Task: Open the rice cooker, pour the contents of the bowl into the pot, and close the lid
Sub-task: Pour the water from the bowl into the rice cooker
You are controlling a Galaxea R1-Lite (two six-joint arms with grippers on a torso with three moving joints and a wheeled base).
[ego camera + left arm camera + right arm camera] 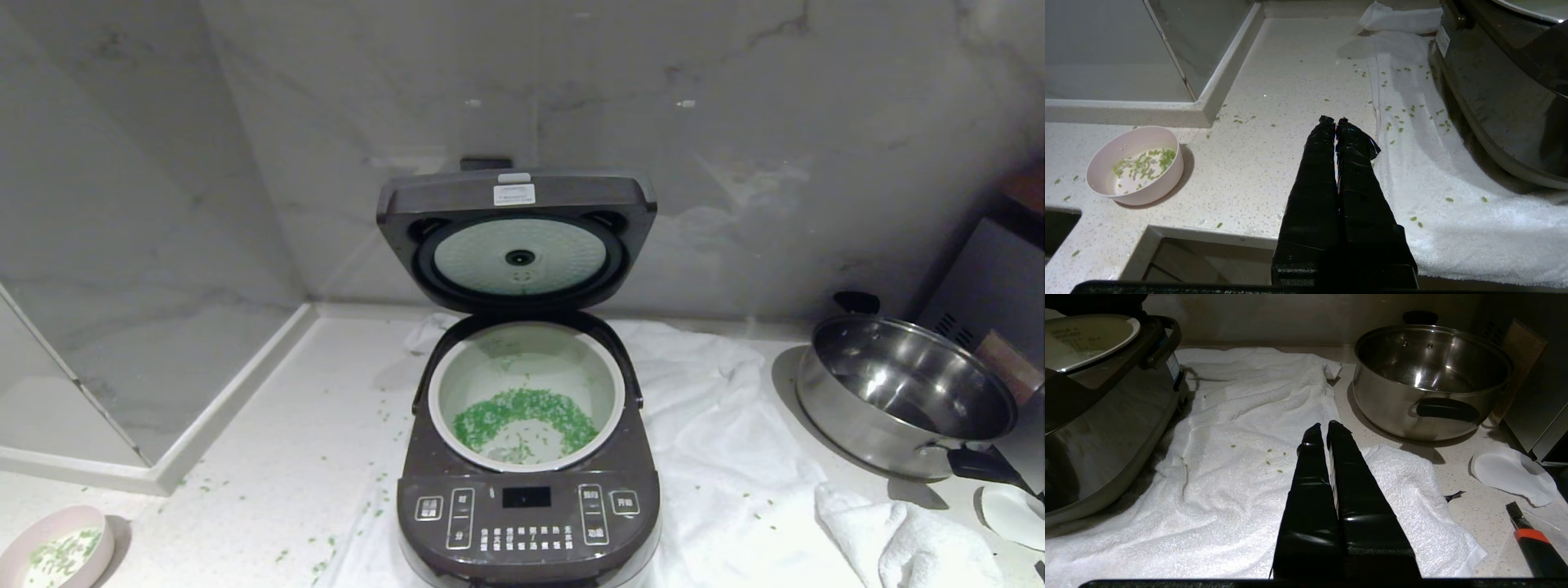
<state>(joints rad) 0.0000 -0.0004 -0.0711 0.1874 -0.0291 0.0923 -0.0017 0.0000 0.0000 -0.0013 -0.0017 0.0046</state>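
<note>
The dark rice cooker (528, 506) stands in the middle of the counter with its lid (517, 237) swung up and back. Its pale pot (526, 396) holds a ring of green contents (522, 412). The pink bowl (53, 549) sits at the counter's front left with a few green grains (1143, 163) left in it. My left gripper (1335, 121) is shut and empty over the counter, between the bowl (1135, 165) and the cooker's side (1502, 94). My right gripper (1322, 428) is shut and empty above the white towel (1241, 457), right of the cooker (1106, 412). Neither arm shows in the head view.
A steel pan with black handles (902, 396) stands at the right, with a white lid piece (1511, 473) and an orange-and-black cutter (1531, 539) near it. Green grains (326, 555) lie scattered on the counter and towel (718, 457). A grey marble-patterned wall closes the left side.
</note>
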